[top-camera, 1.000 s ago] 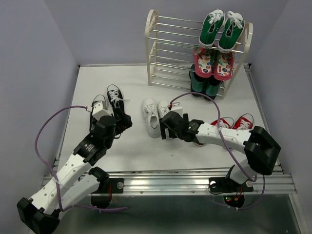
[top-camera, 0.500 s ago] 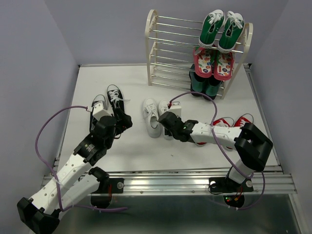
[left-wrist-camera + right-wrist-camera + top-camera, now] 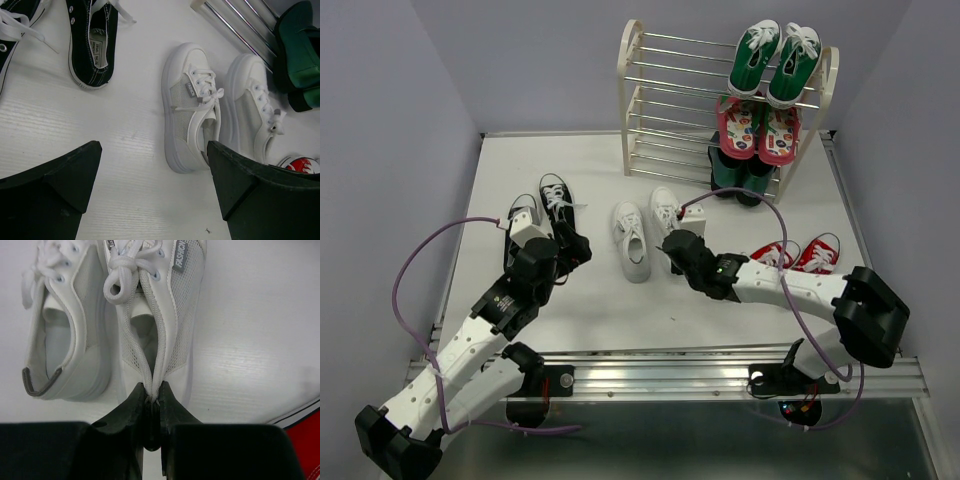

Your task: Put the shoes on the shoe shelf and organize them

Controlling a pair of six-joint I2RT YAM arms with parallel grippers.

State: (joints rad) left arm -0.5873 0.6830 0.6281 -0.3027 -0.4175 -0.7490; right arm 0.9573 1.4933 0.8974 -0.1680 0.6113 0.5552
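Right gripper [image 3: 152, 402] pinched tight on heel collar of white mesh lace-up sneaker [image 3: 177, 315], likely to carry it toe-first | sneaker beside its white mate [image 3: 92, 360], short of cream-white metal-rod shoe shelf [image 3: 665, 95] | left gripper [image 3: 155, 190] spread wide, empty, near black canvas sneakers [image 3: 92, 45]

Our left arm [image 3: 460, 345] and right arm [image 3: 790, 290]: white shells, black joints, a purple cable [image 3: 398, 275] looping off each. The left gripper [image 3: 152, 150] has chunky matte-black wedge fingers [image 3: 50, 200].
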